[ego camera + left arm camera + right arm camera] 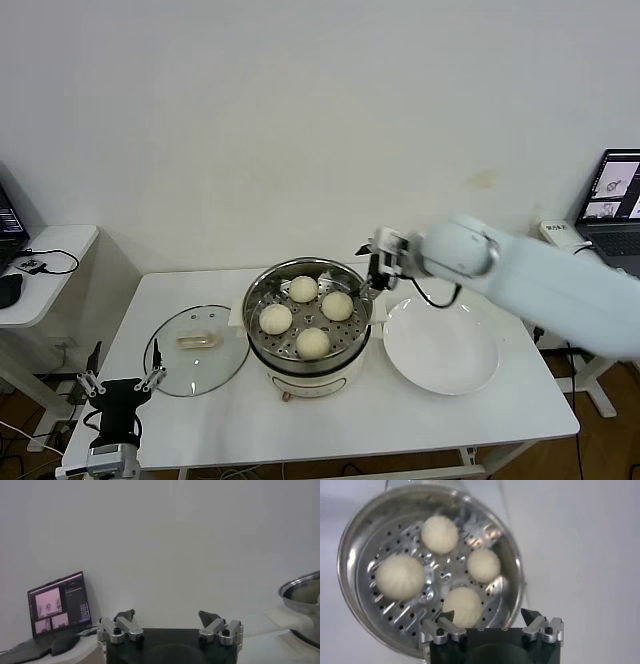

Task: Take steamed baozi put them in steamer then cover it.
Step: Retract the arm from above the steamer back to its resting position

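Note:
Several cream-white baozi (303, 288) lie on the perforated tray inside the steel steamer (300, 264) at the table's middle. In the right wrist view the buns (462, 606) sit spaced apart in the pot (351, 550). My right gripper (374, 272) hovers at the steamer's right rim, open and empty (488, 616). The glass cover (197, 349) lies flat on the table to the left of the steamer, its cream handle up. My left gripper (120, 383) hangs open above the table's front left corner, holding nothing (170, 615).
An empty white plate (441, 345) sits right of the steamer, under my right arm. A side table (50, 250) stands at the far left and a laptop (612, 195) at the far right. The steamer's edge (305, 587) shows in the left wrist view.

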`<state>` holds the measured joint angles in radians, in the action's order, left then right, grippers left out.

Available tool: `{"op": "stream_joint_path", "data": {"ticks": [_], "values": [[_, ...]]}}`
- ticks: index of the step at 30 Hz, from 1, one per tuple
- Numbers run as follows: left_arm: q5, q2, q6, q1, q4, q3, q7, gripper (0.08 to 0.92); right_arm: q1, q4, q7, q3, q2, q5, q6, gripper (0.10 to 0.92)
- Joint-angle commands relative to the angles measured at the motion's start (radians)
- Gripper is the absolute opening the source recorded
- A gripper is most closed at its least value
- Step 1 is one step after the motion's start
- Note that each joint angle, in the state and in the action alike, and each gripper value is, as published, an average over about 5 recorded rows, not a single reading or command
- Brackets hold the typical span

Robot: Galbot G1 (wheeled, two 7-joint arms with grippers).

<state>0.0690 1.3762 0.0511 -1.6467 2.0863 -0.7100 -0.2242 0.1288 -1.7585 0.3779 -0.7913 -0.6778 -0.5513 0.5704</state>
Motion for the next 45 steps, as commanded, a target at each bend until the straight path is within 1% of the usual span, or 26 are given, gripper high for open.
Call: {"op": "stream_joint_path", "data": {"ticks": [1,4,7,11,16,19,22,25,27,31,37,40,45], "values": [[0.026,0.000,0.002,0.013,-0.025,0.012,-0.004,0.823,-1.196,-0.185,-0.291,1.038,0.109,0.194,-0.437,0.823],[0.078,-0.002,0.007,0.028,-0.051,0.012,-0.016,0.823,-1.385,-0.172,-0.263,1.251,-0.073,0.291,-0.573,0.823],[0.196,-0.013,0.011,0.043,-0.095,0.009,-0.035,0.823,-1.501,-0.151,-0.230,1.385,-0.236,0.349,-0.690,0.823],[0.430,-0.043,0.008,0.061,-0.162,0.002,-0.044,0.823,-1.585,-0.112,-0.197,1.506,-0.395,0.365,-0.789,0.823],[0.756,-0.101,0.043,0.087,-0.257,-0.029,-0.038,0.823,-1.647,-0.087,-0.188,1.603,-0.543,0.374,-0.849,0.823],[0.943,-0.149,0.070,0.089,-0.313,-0.052,-0.009,0.823,-1.669,-0.087,-0.195,1.637,-0.586,0.384,-0.866,0.823],[1.081,-0.193,0.070,0.085,-0.360,-0.056,0.038,0.823,-1.677,-0.085,-0.202,1.659,-0.599,0.395,-0.878,0.823],[1.188,-0.217,0.066,0.104,-0.410,-0.043,0.063,0.823,-1.678,-0.079,-0.207,1.675,-0.601,0.396,-0.886,0.823],[1.234,-0.227,0.066,0.138,-0.449,-0.029,0.062,0.823,-1.678,-0.076,-0.210,1.685,-0.603,0.394,-0.889,0.823],[1.274,-0.246,0.072,0.226,-0.516,0.016,0.048,0.823,-1.681,-0.072,-0.211,1.699,-0.613,0.395,-0.891,0.823],[1.279,-0.271,0.084,0.347,-0.582,0.084,0.045,0.823,-1.692,-0.072,-0.210,1.720,-0.633,0.402,-0.895,0.823],[1.268,-0.276,0.091,0.389,-0.608,0.107,0.051,0.823,-1.705,-0.070,-0.209,1.734,-0.637,0.403,-0.902,0.823],[1.248,-0.274,0.100,0.427,-0.641,0.146,0.061,0.823,-1.723,-0.067,-0.207,1.752,-0.646,0.403,-0.910,0.823]]}}
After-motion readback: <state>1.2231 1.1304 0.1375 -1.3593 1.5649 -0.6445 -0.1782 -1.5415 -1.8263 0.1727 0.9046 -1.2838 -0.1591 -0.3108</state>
